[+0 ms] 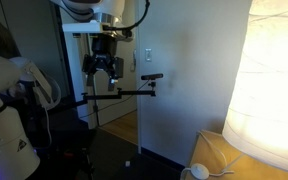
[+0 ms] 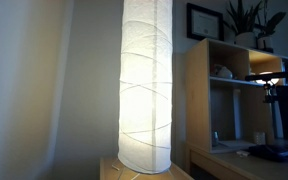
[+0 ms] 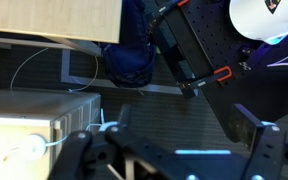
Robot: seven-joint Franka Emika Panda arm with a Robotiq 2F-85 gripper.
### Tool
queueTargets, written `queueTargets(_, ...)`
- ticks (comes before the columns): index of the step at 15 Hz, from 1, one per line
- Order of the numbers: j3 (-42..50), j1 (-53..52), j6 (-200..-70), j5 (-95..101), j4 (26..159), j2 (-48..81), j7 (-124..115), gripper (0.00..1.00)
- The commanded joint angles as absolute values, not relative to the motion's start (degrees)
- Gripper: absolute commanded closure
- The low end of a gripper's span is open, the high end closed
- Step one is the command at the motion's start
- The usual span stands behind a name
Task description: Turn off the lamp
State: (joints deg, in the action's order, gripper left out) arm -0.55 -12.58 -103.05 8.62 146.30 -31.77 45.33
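Observation:
The lamp is a tall cylinder with a crinkled white paper shade, glowing warm yellow-white. It fills the right side of an exterior view (image 1: 274,80) and the middle of an exterior view (image 2: 146,85). In the wrist view its wooden base shows at lower left (image 3: 24,145), with a thin white cord (image 3: 44,55) looping on the floor. My gripper (image 1: 103,66) hangs high up at the left, far from the lamp. In the wrist view the gripper (image 3: 174,140) is open and empty, with dark floor between its fingers.
A wooden base (image 1: 224,155) holds the lamp. A black camera arm (image 1: 124,94) reaches across under the gripper. A white door (image 1: 169,70) is behind. A wooden shelf (image 2: 234,100) stands beside the lamp. A black stand with orange clamps (image 3: 199,60) holds up my base.

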Motion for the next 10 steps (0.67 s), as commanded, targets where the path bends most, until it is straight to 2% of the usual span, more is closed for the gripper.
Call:
queueTargets(1, -2.4, -12.6, -104.5, 8.9, 143.2, -28.2, 41.6, 0.0)
queueTargets(10, -2.2, -12.7, -103.4, 8.3, 142.9, -27.1, 43.4, 0.0)
